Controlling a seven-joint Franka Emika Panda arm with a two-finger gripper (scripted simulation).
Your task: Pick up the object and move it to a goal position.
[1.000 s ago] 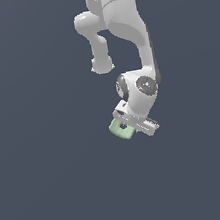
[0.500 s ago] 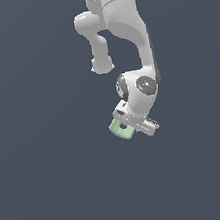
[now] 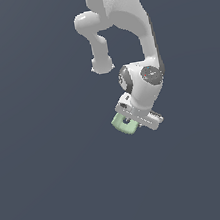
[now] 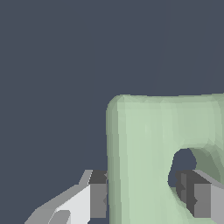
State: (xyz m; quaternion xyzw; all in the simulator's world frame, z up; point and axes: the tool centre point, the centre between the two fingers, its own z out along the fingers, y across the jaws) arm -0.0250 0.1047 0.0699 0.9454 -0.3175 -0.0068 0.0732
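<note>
Pale green, the object point(image 4: 148, 162) sat clamped in the gripper point(image 3: 128, 121), 1 finger point(image 4: 97, 192) outside its wall and 1 in its hole, so carrying was apparently underway; no tabletop edge or goal showed to steer by.

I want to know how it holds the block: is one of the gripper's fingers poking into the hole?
Yes, one finger sits inside the green block's hole, the other against its outer edge.
</note>
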